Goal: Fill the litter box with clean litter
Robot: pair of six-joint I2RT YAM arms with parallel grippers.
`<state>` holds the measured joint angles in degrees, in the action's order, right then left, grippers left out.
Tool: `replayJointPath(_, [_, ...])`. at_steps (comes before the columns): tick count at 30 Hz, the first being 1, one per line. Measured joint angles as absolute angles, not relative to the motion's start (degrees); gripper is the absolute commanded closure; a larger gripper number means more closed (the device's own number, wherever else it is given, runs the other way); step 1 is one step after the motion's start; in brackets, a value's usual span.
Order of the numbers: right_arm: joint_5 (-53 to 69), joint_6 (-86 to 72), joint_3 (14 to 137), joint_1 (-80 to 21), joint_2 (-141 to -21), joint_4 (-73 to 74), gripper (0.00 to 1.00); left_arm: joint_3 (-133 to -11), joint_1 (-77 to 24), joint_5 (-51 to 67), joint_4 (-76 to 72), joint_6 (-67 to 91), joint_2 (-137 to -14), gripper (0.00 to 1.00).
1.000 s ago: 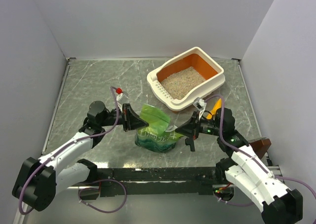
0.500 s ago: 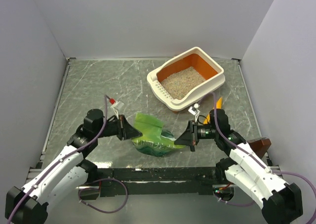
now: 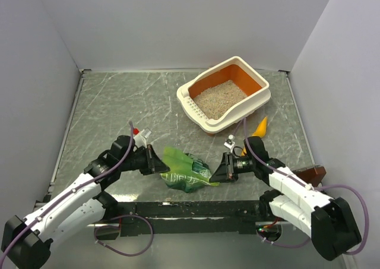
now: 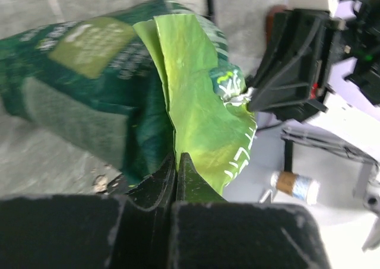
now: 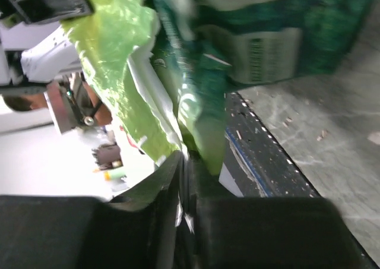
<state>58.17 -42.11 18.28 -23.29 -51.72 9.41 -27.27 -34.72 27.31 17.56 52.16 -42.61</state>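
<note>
The litter box [image 3: 256, 99], cream outside and orange inside, stands at the back of the table, a little right of centre, and holds beige clean litter [image 3: 221, 98]. A green crinkled bag [image 3: 187, 170] lies low on the table near the front edge between my arms. My left gripper [image 3: 161, 164] is shut on the bag's left edge; the left wrist view shows its jaws pinching the light green foil [image 4: 196, 108]. My right gripper [image 3: 217, 173] is starting to open at the bag's right edge [image 5: 190, 85].
A yellow-orange scoop [image 3: 260, 126] lies on the table just in front of the litter box, behind my right arm. A brown object [image 3: 313, 175] sits at the table's right edge. The black front rail [image 3: 190, 208] runs in front of the bag.
Both grippers have come down and toward the front edge with the bag. The bag has gone from held up and upright to lying flatter on the table.
</note>
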Motion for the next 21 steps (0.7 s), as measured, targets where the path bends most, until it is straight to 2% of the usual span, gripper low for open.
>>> replayJointPath(1, [58.0, -42.0, 18.2, -23.2, -52.8, 9.5, 0.55, -27.6, -34.9, 26.2, 18.4, 52.3, -43.0, 0.99])
replayJointPath(4, [56.2, -39.4, 19.8, -23.2, -54.6, 12.6, 0.48, -28.3, -35.3, 23.3, 20.6, 52.4, -43.3, 0.99])
replayJointPath(12, [40.2, -24.6, 40.7, -24.9, -51.6, 27.6, 0.47, -30.8, -35.3, 17.2, 24.1, 52.2, -43.2, 0.99])
replayJointPath(16, [33.0, -17.6, 48.3, -32.7, -51.0, 30.3, 0.46, -31.0, -35.3, 16.1, 24.6, 52.0, -43.4, 0.99])
replayJointPath(21, [29.5, -9.3, 51.1, -42.1, -53.1, 32.5, 0.45, -31.0, -35.3, 15.6, 24.7, 51.8, -43.7, 0.99])
